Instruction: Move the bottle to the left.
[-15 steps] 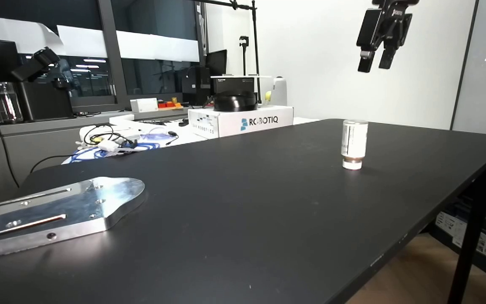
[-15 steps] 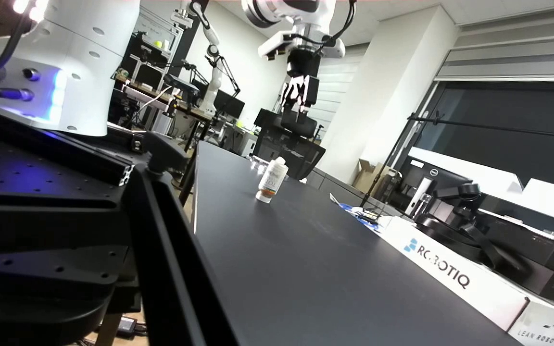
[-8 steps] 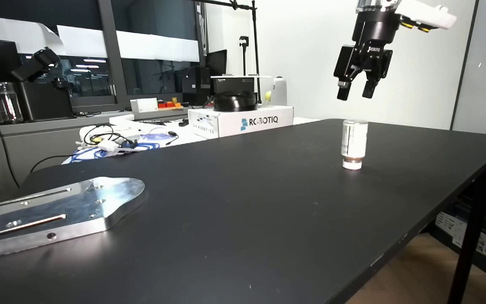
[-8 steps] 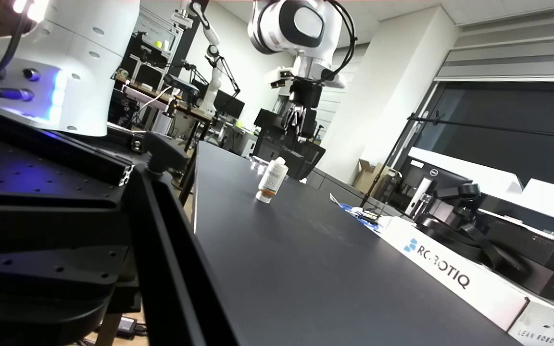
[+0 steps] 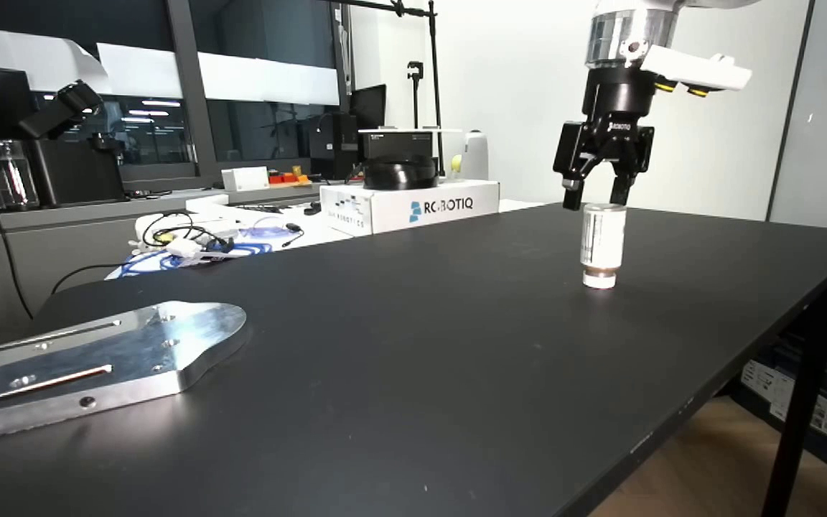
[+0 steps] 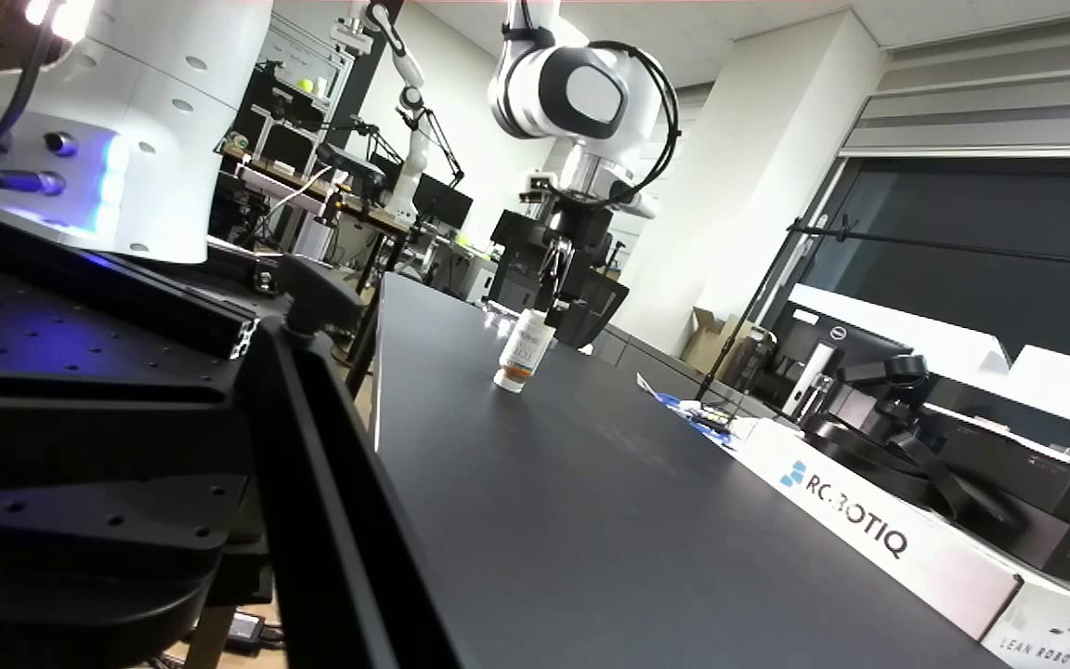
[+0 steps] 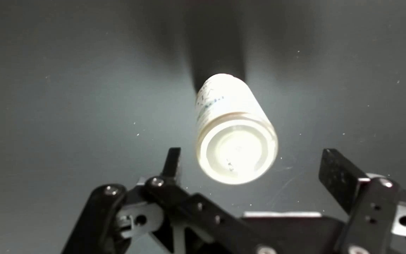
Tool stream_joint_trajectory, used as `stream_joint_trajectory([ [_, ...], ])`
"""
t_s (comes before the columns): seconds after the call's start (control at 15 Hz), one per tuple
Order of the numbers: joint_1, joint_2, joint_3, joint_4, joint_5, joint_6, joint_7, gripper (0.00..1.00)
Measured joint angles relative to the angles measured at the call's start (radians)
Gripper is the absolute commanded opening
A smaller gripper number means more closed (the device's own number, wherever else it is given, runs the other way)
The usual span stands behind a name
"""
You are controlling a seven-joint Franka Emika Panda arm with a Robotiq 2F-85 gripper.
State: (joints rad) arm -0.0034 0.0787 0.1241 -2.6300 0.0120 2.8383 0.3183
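Observation:
The small whitish bottle [image 5: 602,240] stands upside down on the black table [image 5: 399,373], its white cap at the bottom. It also shows in an exterior view [image 6: 526,346]. In the wrist view the bottle [image 7: 236,141] turns its round, bright base to the camera. My gripper [image 5: 595,199] is open and empty, just above and around the level of the bottle's top. In the wrist view the fingers [image 7: 251,155] stand wide apart with the bottle's base between and slightly ahead of them, nearer the left finger. Neither finger visibly touches it.
A shiny metal plate [image 5: 112,352] lies on the table in an exterior view. A white Robotiq box [image 5: 428,205] with dark items on it stands beyond the table's far edge, near loose cables [image 5: 191,240]. The table's near edge [image 5: 679,413] runs along the right.
My gripper has come down from high above and moved left in an exterior view, to the bottle's top. It stays open. The bottle has not moved.

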Motion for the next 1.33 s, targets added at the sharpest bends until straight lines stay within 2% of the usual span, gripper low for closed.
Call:
stream_joint_trajectory([
  [0.33,0.046,0.043,-0.036,0.031,0.007,-0.041,0.002,0.38],
  [0.47,0.053,0.040,-0.046,0.045,0.007,-0.075,0.001,0.30],
  [0.73,0.063,-0.010,-0.046,0.074,0.010,-0.149,-0.001,0.30],
  [1.27,0.100,-0.274,-0.005,0.081,0.010,-0.331,-0.023,0.30],
  [1.33,0.111,-0.303,0.006,0.081,0.013,-0.365,-0.039,0.55],
])
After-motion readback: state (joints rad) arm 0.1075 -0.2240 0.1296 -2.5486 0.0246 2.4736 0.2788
